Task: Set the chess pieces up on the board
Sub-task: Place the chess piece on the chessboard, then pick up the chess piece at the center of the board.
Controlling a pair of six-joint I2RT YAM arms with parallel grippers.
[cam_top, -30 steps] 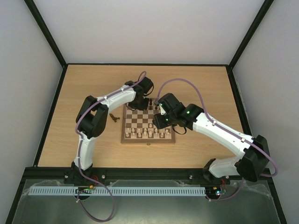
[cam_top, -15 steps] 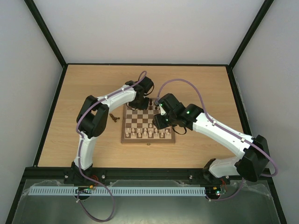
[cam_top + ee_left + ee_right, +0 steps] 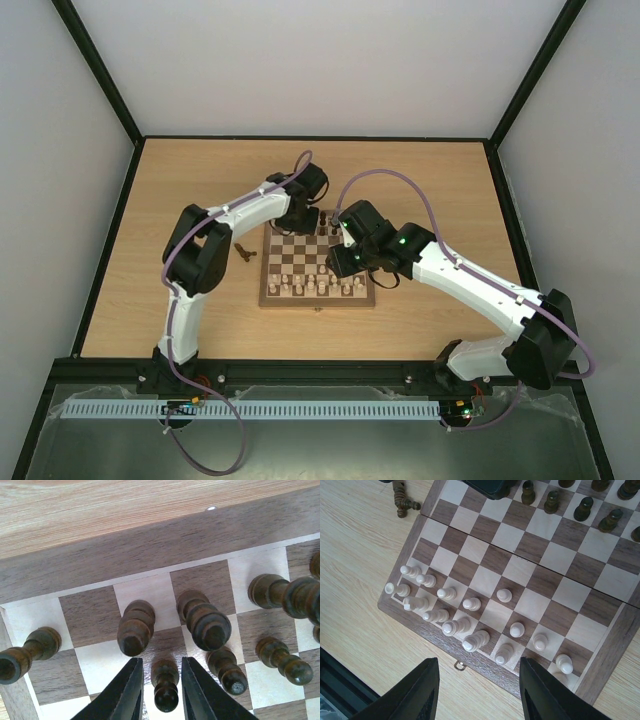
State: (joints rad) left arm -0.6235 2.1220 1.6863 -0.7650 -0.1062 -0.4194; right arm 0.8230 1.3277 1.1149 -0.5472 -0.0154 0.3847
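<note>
The board [image 3: 317,301] lies mid-table between both arms. My left gripper [image 3: 300,216] hangs over its far left corner. In the left wrist view its jaws [image 3: 160,666] stand slightly open around an upright dark pawn [image 3: 166,685], with a thin gap on each side. Other dark chess pieces [image 3: 135,630] stand on the back rows around it. My right gripper [image 3: 477,667] is open and holds nothing, above the board's near edge [image 3: 615,645]. Two loose dark pieces [image 3: 246,253] lie on the table left of the board.
Cream chessmen [image 3: 470,642] fill the board's near rows, all upright. A small metal clasp [image 3: 459,666] sits on the board's near side. The bare wooden table [image 3: 180,190] is framed by a black rim and white walls.
The left jaws have parted a little from the dark pawn, which stays standing on its square. Neither arm has visibly moved.
</note>
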